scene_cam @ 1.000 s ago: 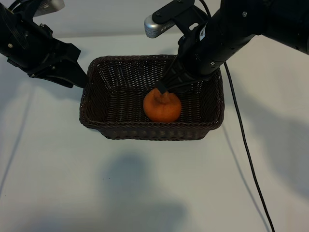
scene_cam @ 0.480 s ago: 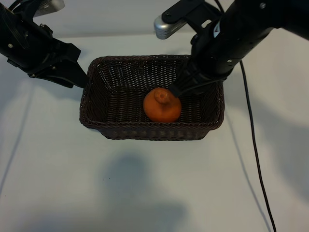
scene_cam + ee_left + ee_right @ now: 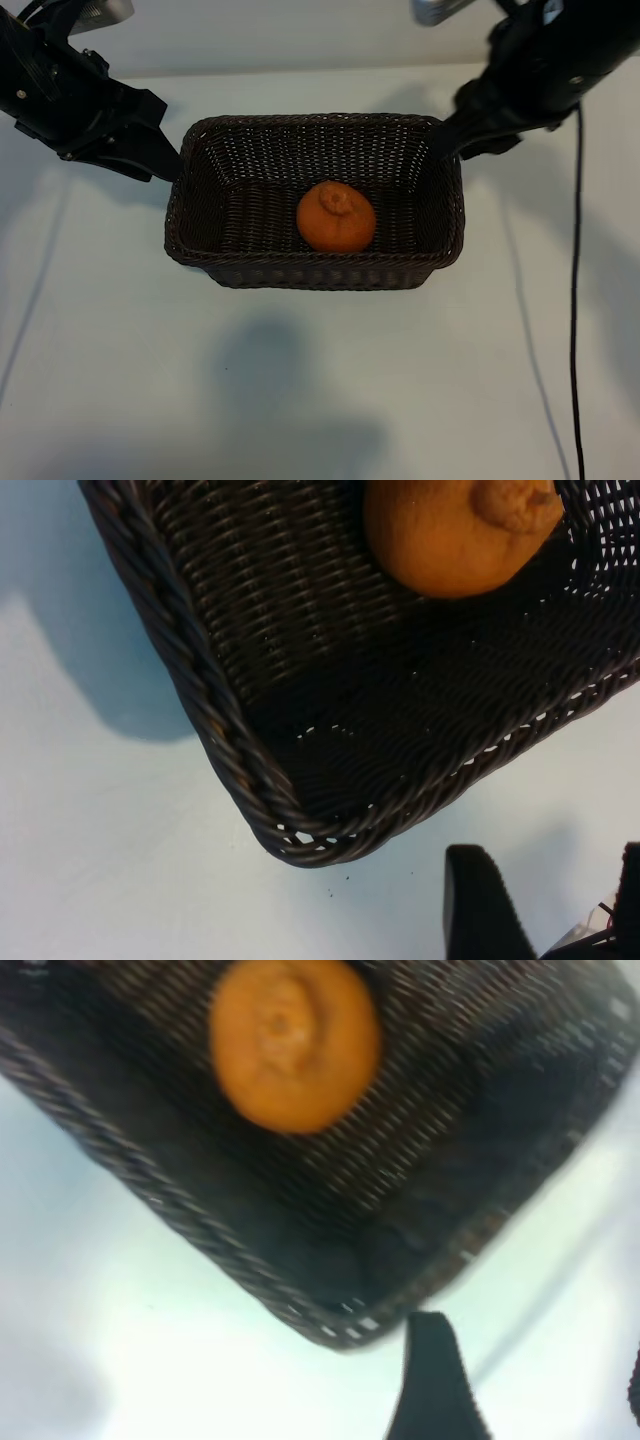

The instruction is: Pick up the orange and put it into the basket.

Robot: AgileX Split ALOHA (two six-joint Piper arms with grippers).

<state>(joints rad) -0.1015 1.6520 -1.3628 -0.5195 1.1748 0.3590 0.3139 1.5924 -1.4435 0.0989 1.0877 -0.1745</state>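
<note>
Retreating step, item placed: orange rests mid-frame inside basket. Right gripper, upper right, released and empty; best lifted clear of the rim. Left gripper, upper left, unclenched, empty.

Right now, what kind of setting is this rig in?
Likely a lab tabletop test setup: a plain white table, one wicker basket holding an orange, and a black cable hanging from the right arm above the table.

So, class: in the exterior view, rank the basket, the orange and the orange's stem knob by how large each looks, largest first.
1. basket, widest by far.
2. orange, sitting inside it.
3. stem knob, a small bump on top of the orange.
</note>
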